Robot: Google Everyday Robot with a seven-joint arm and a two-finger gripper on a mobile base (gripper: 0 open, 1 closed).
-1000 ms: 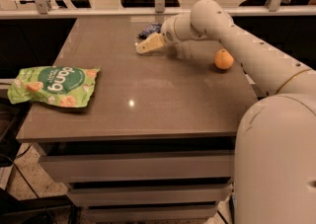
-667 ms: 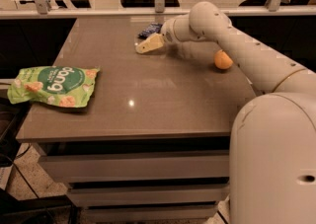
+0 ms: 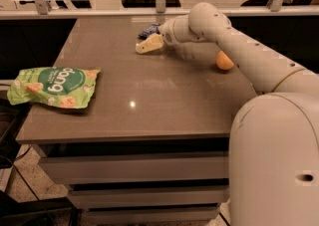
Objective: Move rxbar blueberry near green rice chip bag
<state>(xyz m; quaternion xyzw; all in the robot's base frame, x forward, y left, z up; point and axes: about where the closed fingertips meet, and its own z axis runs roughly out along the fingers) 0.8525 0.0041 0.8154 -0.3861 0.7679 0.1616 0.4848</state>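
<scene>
The green rice chip bag [image 3: 54, 86] lies flat at the table's left edge, light green with a dark green circle and white letters. The rxbar blueberry [image 3: 149, 30], a small dark-blue wrapper, lies at the table's far side, mostly hidden behind the gripper. My gripper [image 3: 148, 45] reaches from the right across the table, its cream fingers [image 3: 150, 45] pointing left and low over the tabletop, right in front of the bar. The bar and the bag are far apart.
A round orange fruit [image 3: 224, 60] sits on the table [image 3: 149, 100] to the right, partly behind my arm. A railing and chairs stand beyond the far edge. Drawers sit below the front edge.
</scene>
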